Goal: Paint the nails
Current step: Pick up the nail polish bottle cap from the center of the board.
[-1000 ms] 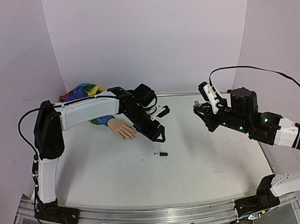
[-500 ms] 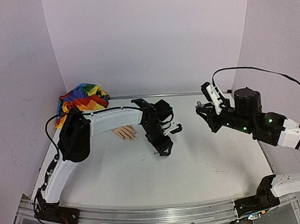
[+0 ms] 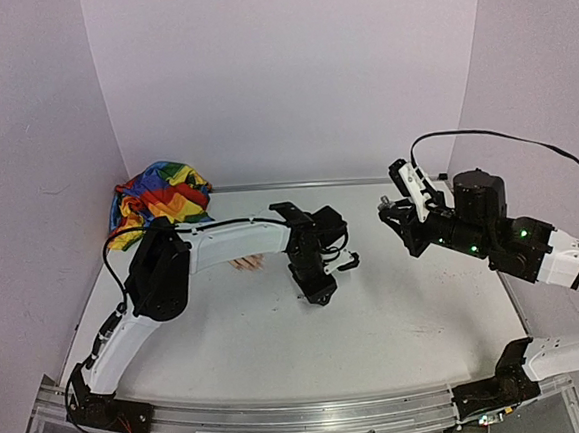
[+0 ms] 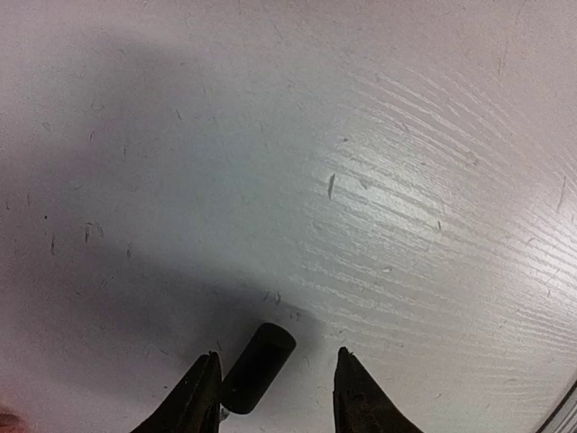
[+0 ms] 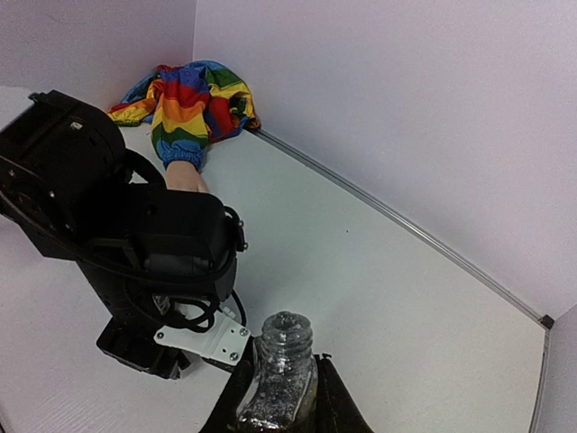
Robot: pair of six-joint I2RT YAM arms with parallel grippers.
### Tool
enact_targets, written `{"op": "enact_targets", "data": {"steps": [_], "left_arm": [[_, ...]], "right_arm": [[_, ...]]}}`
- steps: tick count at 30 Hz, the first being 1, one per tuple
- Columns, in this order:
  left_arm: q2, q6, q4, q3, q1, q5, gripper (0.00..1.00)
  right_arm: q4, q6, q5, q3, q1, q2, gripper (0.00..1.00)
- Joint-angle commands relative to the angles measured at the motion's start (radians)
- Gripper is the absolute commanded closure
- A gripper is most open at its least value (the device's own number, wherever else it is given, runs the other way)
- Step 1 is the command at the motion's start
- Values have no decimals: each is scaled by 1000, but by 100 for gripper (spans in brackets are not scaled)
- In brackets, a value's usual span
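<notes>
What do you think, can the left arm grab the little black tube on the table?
Probably yes. The left gripper is open just above the table, and the black tube lies between its fingers with nothing in the way.

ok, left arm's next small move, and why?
Probably lower the left gripper slightly and close on the small dark cylinder: it lies on the table between the open fingers, off-centre. The right gripper holds the open bottle.

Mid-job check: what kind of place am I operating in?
Probably a lab test cell, not a salon: plain backdrop walls, a white table with a metal rail, and a fake hand as the prop.
</notes>
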Motion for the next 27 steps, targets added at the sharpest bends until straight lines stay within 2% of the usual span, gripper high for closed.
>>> {"op": "enact_targets", "data": {"steps": [1,6,11,15,20,27], "left_arm": [[27,27,-12,64,-17,-57,58],[39,33,-12,48,-22,-98,64],[29,36,-13,15,-22,-110,64],[36,38,-22,7,-22,-149,68],[-4,25,-24,-33,-22,-178,83],[-121,-45,-21,-33,-22,-209,93]], "right_arm": [[39,-2,-11,8,-2,-20,100],[38,-2,-7,3,-2,-29,100],[39,-1,-11,0,-2,-29,100],[40,1,-13,2,-2,-29,100],[38,1,-11,-1,-2,-36,100],[40,1,-18,7,-2,-22,100]]}}
